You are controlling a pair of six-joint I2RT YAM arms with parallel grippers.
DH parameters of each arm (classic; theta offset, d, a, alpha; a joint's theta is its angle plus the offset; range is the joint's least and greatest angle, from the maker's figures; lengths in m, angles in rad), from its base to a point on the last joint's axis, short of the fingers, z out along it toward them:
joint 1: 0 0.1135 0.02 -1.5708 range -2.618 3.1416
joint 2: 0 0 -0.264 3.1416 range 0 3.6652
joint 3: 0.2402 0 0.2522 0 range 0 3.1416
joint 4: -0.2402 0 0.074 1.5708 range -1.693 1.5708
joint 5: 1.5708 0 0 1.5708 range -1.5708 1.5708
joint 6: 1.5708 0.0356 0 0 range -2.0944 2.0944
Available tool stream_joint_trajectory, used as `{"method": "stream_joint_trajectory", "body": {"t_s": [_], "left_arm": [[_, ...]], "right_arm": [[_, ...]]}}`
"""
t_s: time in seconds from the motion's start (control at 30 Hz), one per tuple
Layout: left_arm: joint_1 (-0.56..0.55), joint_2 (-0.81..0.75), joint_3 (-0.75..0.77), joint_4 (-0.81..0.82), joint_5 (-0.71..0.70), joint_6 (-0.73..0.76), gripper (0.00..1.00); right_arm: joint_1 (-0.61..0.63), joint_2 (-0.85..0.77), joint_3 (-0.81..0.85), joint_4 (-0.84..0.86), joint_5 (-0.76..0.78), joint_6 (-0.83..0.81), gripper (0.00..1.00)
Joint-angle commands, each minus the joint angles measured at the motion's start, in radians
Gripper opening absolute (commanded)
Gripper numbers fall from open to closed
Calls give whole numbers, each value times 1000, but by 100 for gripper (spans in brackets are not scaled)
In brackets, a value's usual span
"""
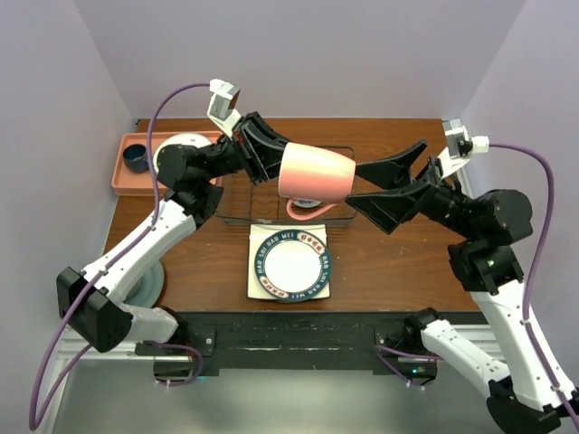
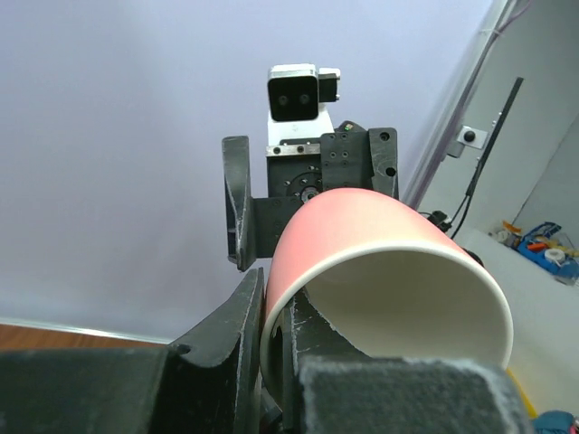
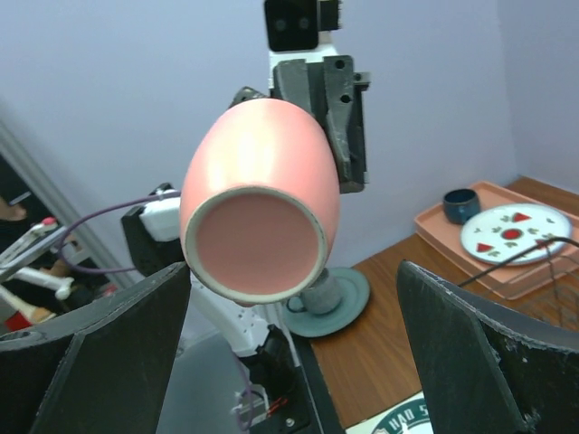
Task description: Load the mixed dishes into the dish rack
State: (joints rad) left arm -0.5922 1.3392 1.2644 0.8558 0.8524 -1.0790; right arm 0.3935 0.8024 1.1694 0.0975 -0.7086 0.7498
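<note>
My left gripper (image 1: pixel 274 159) is shut on the rim of the pink mug (image 1: pixel 315 174) and holds it on its side above the dish rack (image 1: pixel 235 220). One finger is inside the rim and one outside in the left wrist view (image 2: pixel 271 316). My right gripper (image 1: pixel 362 183) is open, with its jaws wide on either side of the mug's base (image 3: pixel 258 240) and not touching it. The round white plate with a dark-blue lettered rim (image 1: pixel 291 264) lies on the white square plate (image 1: pixel 256 289) in front of the rack. The pale green plate (image 1: pixel 149 282) sits at the left edge. I cannot make out the patterned bowl.
A salmon tray (image 1: pixel 122 181) at the back left holds a dark blue cup (image 1: pixel 136 158) and a white plate with red marks (image 3: pixel 511 228). A grey mug (image 3: pixel 321 291) stands on the green plate (image 3: pixel 355 287). Walls close in the back and both sides.
</note>
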Motion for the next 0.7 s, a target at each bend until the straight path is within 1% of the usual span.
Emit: {"method": "stream_joint_trajectory", "body": {"t_s": [0.0, 0.13, 0.23, 0.4, 0.67], "left_arm": [[-14, -17, 13, 132, -15, -55, 0], [-20, -29, 3, 94, -38, -12, 0], [-29, -32, 4, 51, -61, 31, 0], [-44, -28, 6, -4, -96, 86, 0], [-52, -3, 0, -11, -145, 119, 0]], "right_arm": [[-2, 30, -23, 174, -78, 106, 99], [-1, 47, -42, 296, -98, 175, 99], [4, 60, -47, 350, -101, 213, 99], [19, 86, -44, 399, -95, 244, 99], [41, 130, -42, 426, -89, 256, 99]]}}
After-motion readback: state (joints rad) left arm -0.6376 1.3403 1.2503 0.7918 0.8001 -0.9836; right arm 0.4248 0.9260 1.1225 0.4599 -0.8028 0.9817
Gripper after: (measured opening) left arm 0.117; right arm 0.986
